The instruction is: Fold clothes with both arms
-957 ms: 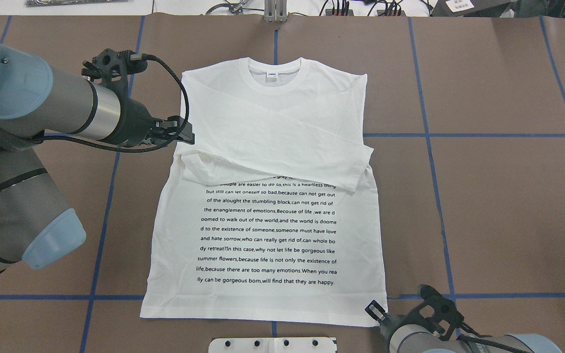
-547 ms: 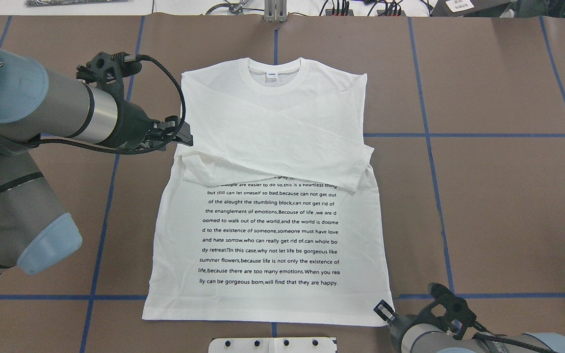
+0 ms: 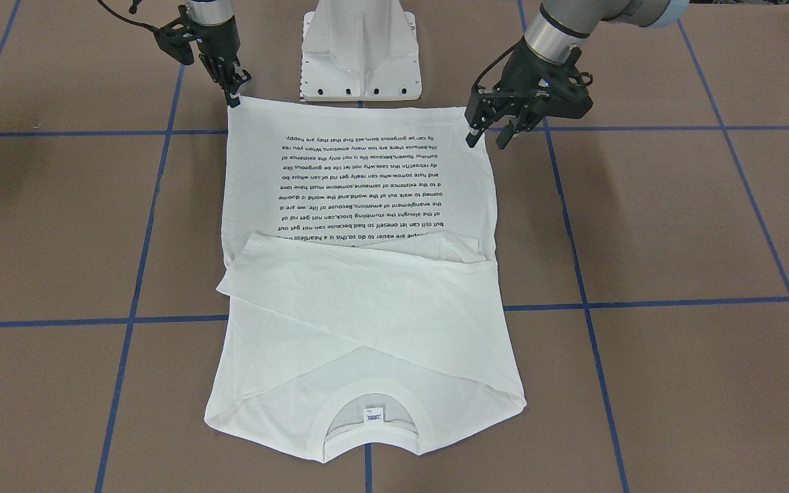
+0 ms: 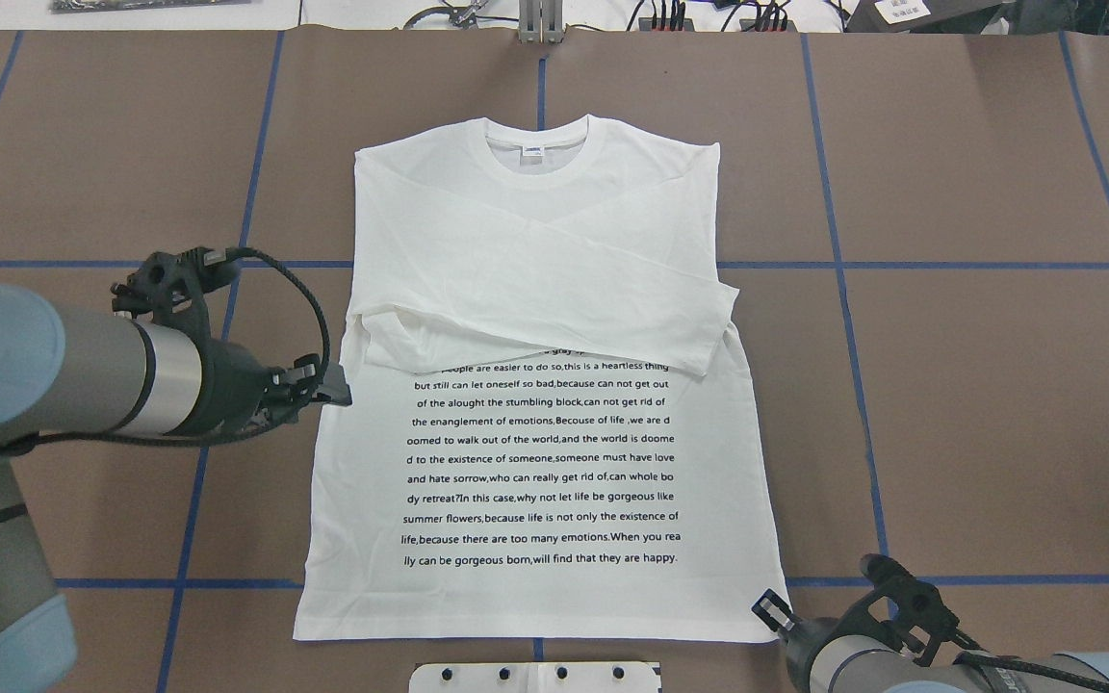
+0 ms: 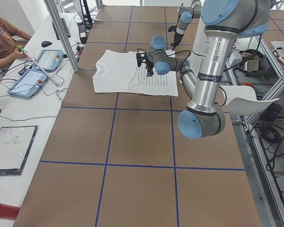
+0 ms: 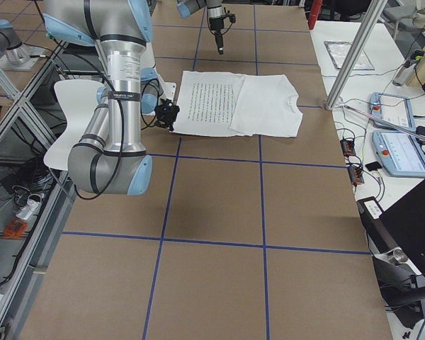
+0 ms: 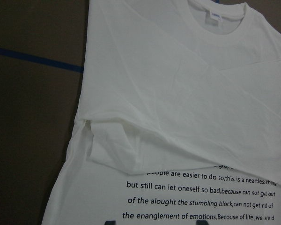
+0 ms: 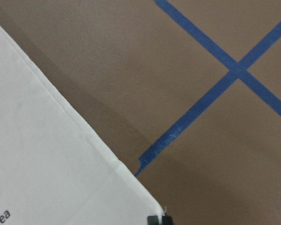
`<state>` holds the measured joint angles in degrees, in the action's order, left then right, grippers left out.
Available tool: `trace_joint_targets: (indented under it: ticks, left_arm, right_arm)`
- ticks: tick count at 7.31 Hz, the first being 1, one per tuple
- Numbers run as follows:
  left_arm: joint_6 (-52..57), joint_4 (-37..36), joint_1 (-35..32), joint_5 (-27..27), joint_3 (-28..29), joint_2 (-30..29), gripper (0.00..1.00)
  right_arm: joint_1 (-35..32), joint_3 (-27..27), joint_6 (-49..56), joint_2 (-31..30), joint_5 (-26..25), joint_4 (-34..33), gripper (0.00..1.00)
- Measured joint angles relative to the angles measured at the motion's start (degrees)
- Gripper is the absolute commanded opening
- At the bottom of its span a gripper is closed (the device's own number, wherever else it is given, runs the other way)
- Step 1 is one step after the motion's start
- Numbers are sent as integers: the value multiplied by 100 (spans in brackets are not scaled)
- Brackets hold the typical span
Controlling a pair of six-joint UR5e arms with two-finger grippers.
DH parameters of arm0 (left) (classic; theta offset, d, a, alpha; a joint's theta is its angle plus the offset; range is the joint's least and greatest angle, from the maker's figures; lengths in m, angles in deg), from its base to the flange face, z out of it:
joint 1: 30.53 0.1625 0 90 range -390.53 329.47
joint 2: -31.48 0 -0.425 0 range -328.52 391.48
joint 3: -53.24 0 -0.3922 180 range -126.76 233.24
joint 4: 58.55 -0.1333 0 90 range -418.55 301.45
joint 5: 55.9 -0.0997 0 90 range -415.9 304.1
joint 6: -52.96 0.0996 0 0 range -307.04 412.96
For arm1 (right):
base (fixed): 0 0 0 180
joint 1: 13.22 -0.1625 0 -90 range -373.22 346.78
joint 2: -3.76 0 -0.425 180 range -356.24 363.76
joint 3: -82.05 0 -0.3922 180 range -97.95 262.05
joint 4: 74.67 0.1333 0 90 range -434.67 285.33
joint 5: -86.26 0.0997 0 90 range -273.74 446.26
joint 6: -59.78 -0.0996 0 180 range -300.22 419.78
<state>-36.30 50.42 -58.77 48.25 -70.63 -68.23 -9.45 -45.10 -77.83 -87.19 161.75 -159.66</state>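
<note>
The white T-shirt [image 4: 535,452] lies flat on the brown table, text side up, collar far from me, with both long sleeves folded across the chest [image 3: 367,294]. My left gripper [image 4: 335,390] is open and empty; it hovers beside the shirt's left edge, just below the folded sleeve, and its fingers [image 3: 471,137] stand apart. The left wrist view shows the sleeve fold and the collar [image 7: 178,93]. My right gripper [image 4: 771,614] is shut on the shirt's near right hem corner [image 8: 150,206], low on the table [image 3: 233,99].
My white pedestal base [image 3: 360,48] stands just behind the hem. Blue tape lines [image 4: 901,265] cross the brown table cover. An operator [image 5: 4,38] with tablets sits beyond the collar end, next to an aluminium post [image 5: 61,33].
My left gripper has moved from the folded sleeve's edge toward me along the shirt's left side. My right gripper has shifted right with the hem corner, and the hem has followed.
</note>
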Motion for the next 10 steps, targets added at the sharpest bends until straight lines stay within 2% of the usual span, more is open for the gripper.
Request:
trace_joint_targets:
  ticks: [2,4,7,10]
  left_arm:
    - [-733,-26,825,-693,-179,397,61]
    - [-1263,-51,1526,-1153,-121,609,61]
    - [-1566,-52,2020,-1413,301,624,61]
    - [-1738,-59,2301,-1429,375,641,59]
  right_arm:
    - [6,-2,6,-52,-1,0,0]
    - [9,-8,7,-61,-7,0,0]
    - [16,-7,7,-58,-5,4,0]
    - [17,-9,7,-48,-4,8,0]
